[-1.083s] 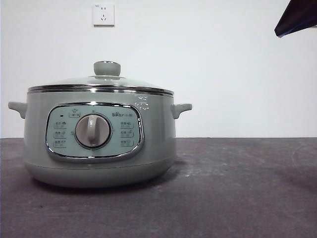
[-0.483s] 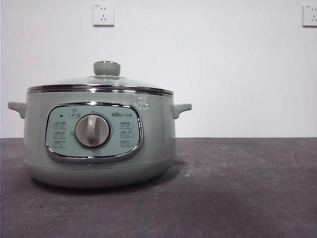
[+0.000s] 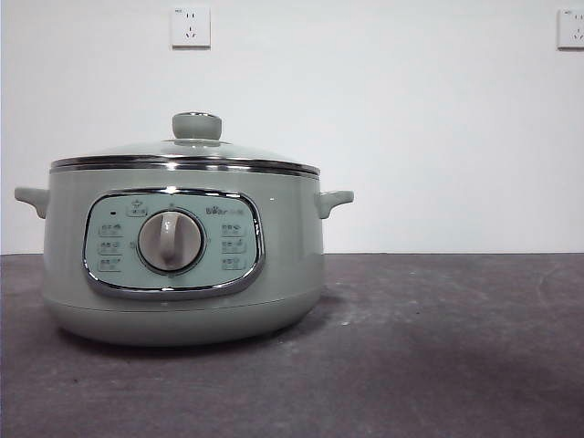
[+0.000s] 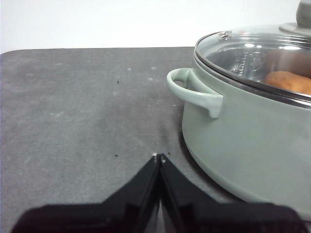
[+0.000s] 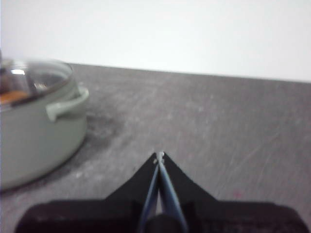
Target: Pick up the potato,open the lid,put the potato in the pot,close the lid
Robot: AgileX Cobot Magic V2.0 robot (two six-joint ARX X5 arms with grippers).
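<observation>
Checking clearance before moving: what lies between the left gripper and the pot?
Only bare grey table lies between the shut left gripper and the pot, as the left wrist view shows.

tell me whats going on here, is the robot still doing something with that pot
Nothing is being handled. The lid sits closed on the pot, and the potato shows inside through the glass. The left gripper and the right gripper are both shut and empty, apart from the pot on either side above the table.
</observation>
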